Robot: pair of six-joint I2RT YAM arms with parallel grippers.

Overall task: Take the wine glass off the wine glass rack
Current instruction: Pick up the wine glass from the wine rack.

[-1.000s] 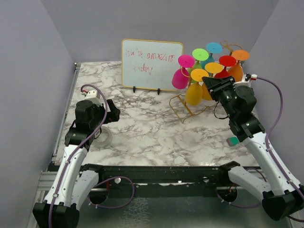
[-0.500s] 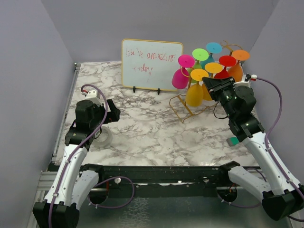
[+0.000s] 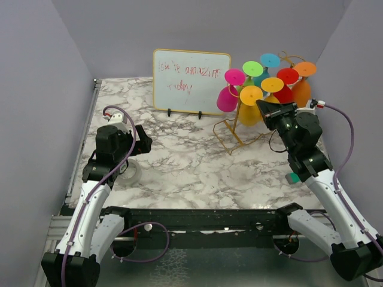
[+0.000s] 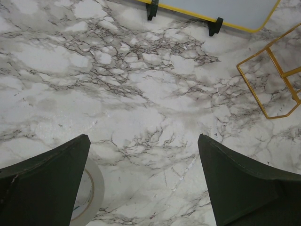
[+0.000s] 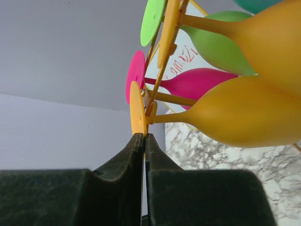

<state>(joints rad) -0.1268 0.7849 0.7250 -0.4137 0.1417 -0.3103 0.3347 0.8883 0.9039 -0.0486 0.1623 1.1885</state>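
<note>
**A:** What differs at the right gripper point(image 5: 143, 136) from a second ago?

**B:** As I read it from my station, the fingers have drawn in. They now pinch the rim of the foot of the yellow glass point(image 5: 235, 113), with almost no gap between them. In the top view the wrist has slid slightly right and toward the bases, and the yellow bowl sits a little higher than before. The left gripper point(image 4: 143, 137) has not moved. It is spread wide over the table point(image 4: 141, 70) and holds nothing.

**A:** Where is the glass?

**B:** It is on the rack point(image 3: 230, 134) at the table's back right, just right of the board point(image 3: 191, 81). It hangs foot-up among the other glasses point(image 3: 227, 100).

**A:** What is hidden or unclear?

**B:** In the top view the wrist housing hides the right fingertips, and the glasses cover the rack's upper rails. In the right wrist view the bowls run off the right edge. The tape point(image 4: 97, 186) is half covered by one finger of the left gripper.
</note>
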